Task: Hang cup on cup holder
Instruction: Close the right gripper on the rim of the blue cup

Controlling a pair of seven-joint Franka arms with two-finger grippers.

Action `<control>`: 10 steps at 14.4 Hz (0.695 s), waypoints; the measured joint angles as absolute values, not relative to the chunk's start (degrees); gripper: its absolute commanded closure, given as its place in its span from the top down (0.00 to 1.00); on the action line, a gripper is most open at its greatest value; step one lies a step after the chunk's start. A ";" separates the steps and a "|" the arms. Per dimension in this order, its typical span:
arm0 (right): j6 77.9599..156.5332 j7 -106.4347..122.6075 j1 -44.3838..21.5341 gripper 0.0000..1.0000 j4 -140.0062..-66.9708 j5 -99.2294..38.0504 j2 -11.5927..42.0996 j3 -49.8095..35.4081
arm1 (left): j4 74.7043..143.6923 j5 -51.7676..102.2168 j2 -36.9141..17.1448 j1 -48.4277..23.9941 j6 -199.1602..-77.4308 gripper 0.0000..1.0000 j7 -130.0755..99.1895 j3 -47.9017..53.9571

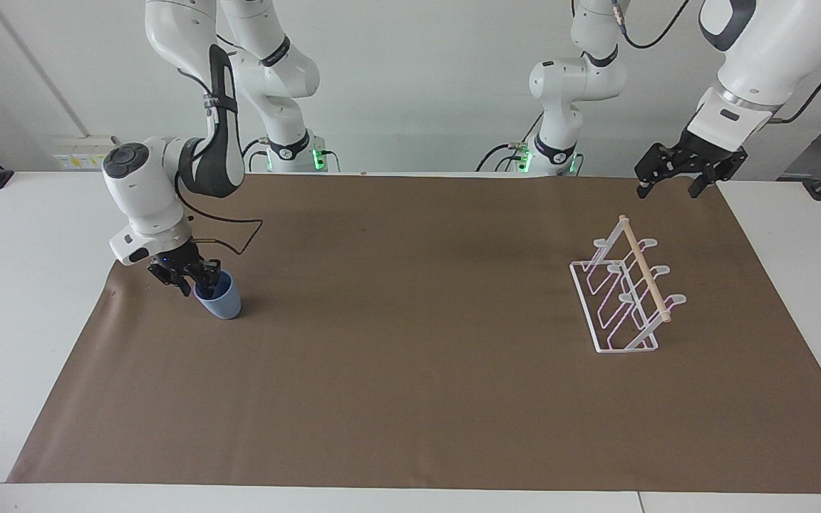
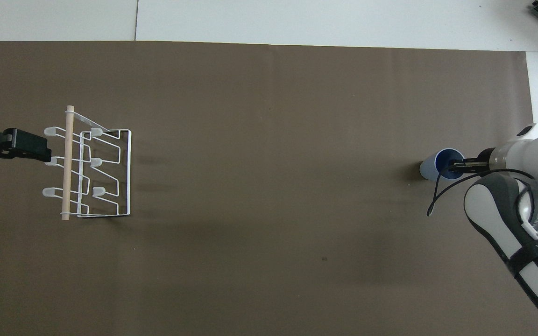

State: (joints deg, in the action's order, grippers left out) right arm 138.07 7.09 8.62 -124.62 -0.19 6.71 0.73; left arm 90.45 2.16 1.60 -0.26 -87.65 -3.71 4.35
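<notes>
The light-blue cup (image 1: 223, 302) stands on the brown mat at the right arm's end of the table, slightly tilted; it also shows in the overhead view (image 2: 433, 166). My right gripper (image 1: 197, 277) is down at the cup's mouth, closing on its rim, one finger inside; it shows in the overhead view too (image 2: 454, 164). The white wire cup holder (image 1: 623, 293) with its wooden dowel stands at the left arm's end (image 2: 92, 171) with bare prongs. My left gripper (image 1: 673, 179) (image 2: 39, 146) waits open in the air beside the holder.
The brown mat (image 1: 410, 370) covers most of the white table. A thin black cable (image 1: 239, 231) loops from the right wrist over the mat near the cup. Both arm bases stand at the robots' edge.
</notes>
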 measured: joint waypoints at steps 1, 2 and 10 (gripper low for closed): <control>138.07 7.09 8.61 0.09 -124.62 -0.19 6.71 0.71 | 90.45 2.16 1.60 -0.26 -87.65 1.00 -3.71 4.35; 138.07 7.09 8.61 0.00 -124.63 -0.19 6.71 0.70 | 90.45 2.16 1.60 -0.26 -87.65 1.00 -3.71 4.35; 138.04 4.85 8.57 0.00 -124.58 -0.29 6.62 0.61 | 90.45 2.16 1.60 -0.26 -87.65 1.00 -3.71 4.33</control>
State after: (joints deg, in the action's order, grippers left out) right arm 138.04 4.85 8.57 -124.58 -0.29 6.62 0.61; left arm 90.45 2.16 1.60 -0.26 -87.65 -3.71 4.33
